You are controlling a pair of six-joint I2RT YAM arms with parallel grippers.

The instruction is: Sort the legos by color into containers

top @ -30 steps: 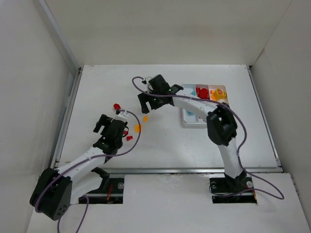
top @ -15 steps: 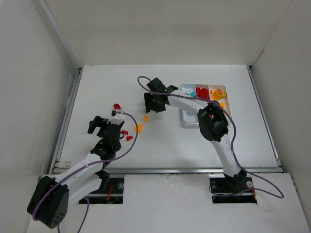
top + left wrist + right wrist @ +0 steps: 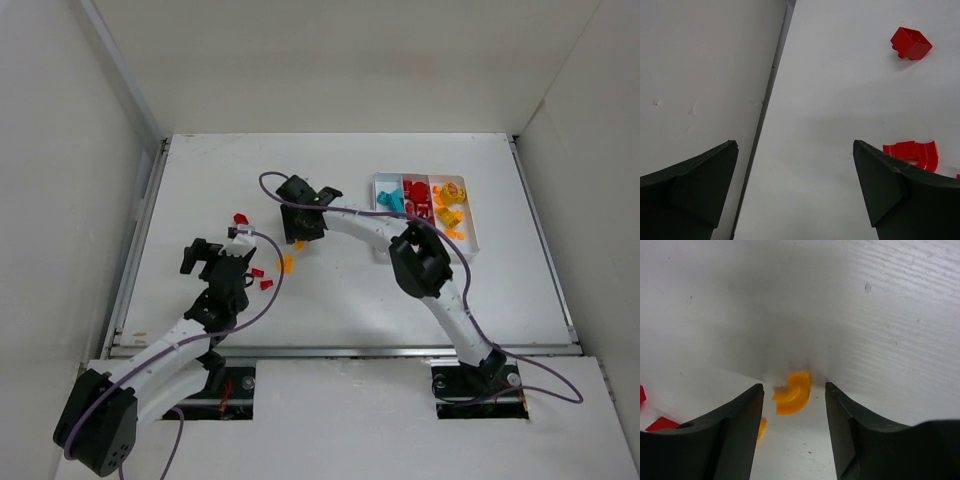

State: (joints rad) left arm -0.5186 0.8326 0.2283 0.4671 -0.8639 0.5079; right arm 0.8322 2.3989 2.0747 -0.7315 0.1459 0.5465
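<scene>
One relation governs the coming move: the orange curved brick (image 3: 792, 395) lies directly between the fingers of the right gripper (image 3: 794, 387), on the table at centre frame of the right wrist view. Its arc runs from lower left to upper right. The jaws stand part-way apart with a sliver of bare table on each side of the brick, so I judge it straddled and not yet clamped. In the overhead view this gripper sits left of centre. The white tray (image 3: 474, 228), whose right-hand compartment holds the orange pieces, is well apart at upper right. The left gripper (image 3: 794, 146) is spread wide and holds nothing. A red square brick (image 3: 910, 42) lies at upper right of its view, and a red curved brick (image 3: 914, 152) lies just beside the finger at the right of that view. Compared with one second ago, the right gripper has lowered to the table and its jaws have narrowed. The left arm has risen a little and opened.
</scene>
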